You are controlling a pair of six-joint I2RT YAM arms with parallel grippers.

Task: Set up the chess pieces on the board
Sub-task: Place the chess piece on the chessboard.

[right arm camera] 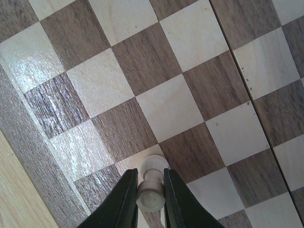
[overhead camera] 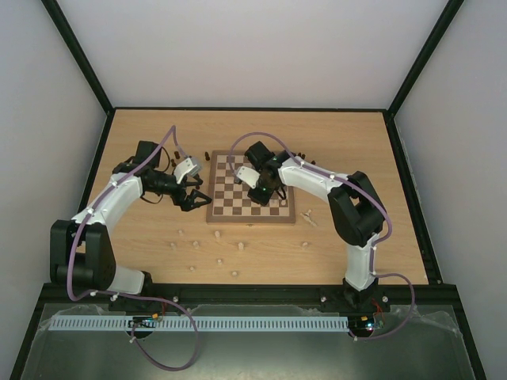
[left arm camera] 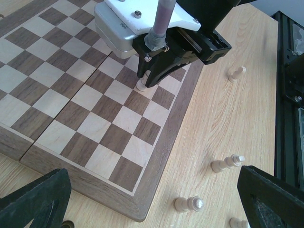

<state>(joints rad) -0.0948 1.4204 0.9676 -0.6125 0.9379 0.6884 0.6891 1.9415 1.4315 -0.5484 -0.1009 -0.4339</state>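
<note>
The board (overhead camera: 249, 220) lies at the middle of the table, its checks (right arm camera: 166, 107) filling the right wrist view. My right gripper (right arm camera: 151, 195) is shut on a pale pawn (right arm camera: 151, 190), whose base rests on a cream square near the board's near rim. The left wrist view shows that same gripper (left arm camera: 147, 80) and pawn (left arm camera: 142, 84) from the side. My left gripper (overhead camera: 192, 199) hovers open by the board's left near corner (left arm camera: 135, 209), its fingers (left arm camera: 33, 199) wide apart and holding nothing.
Several pale pieces (overhead camera: 215, 234) stand loose on the table in front of the board, three of them close to my left gripper (left arm camera: 189, 204) (left arm camera: 227, 163) (left arm camera: 236, 73). Dark pieces (overhead camera: 207, 155) sit to the left and right of the board. One pale piece (overhead camera: 309, 215) lies right of the board.
</note>
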